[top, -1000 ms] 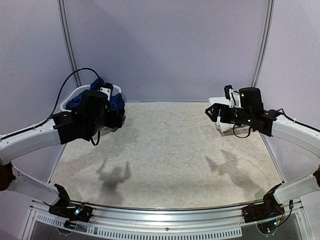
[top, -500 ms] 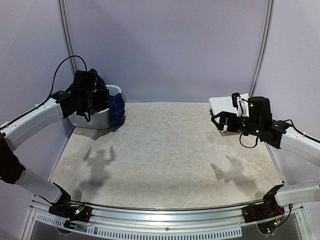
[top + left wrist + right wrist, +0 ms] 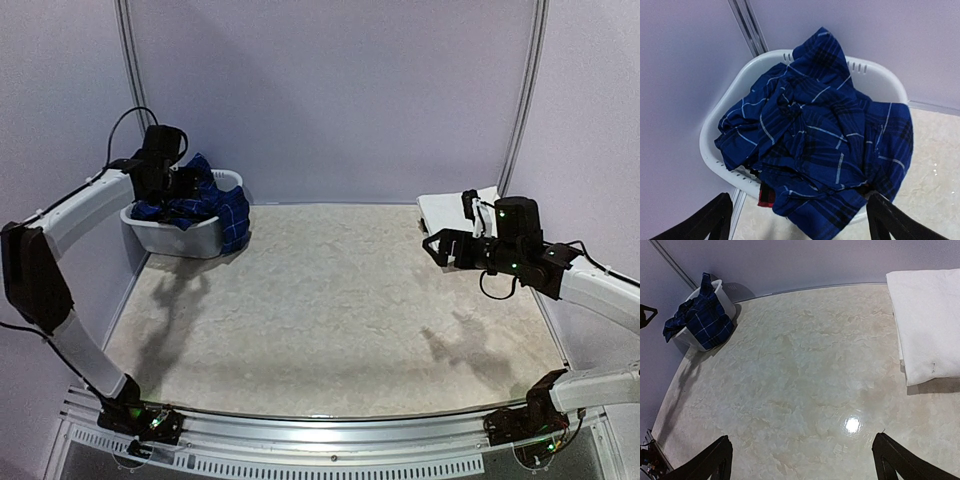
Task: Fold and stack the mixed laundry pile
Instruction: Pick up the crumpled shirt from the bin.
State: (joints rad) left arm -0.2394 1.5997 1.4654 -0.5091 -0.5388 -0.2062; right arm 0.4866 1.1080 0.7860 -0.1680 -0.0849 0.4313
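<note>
The left arm rises from its base at the near edge, goes up along the left side of the table (image 3: 330,300), and reaches into the far left corner. There its wrist bends down, so the left gripper (image 3: 799,199) hangs above the white basket (image 3: 875,75). Its two fingers (image 3: 710,220) are spread wide and nothing is between them; they do not touch the cloth.

The mixed laundry pile (image 3: 815,145) lies heaped in this basket. On top is the navy shirt with thin white lines, and one part of it hangs over the rim on the table side. A bit of red (image 3: 767,196) shows under the shirt at the near rim.

The right arm comes in from the right edge with the forearm almost level. The right gripper (image 3: 437,248) is held above the table and points toward the left. Its fingers (image 3: 715,460) are also wide apart and empty. A folded white garment (image 3: 925,325) lies flat in the far right corner, just beside this gripper.
</note>
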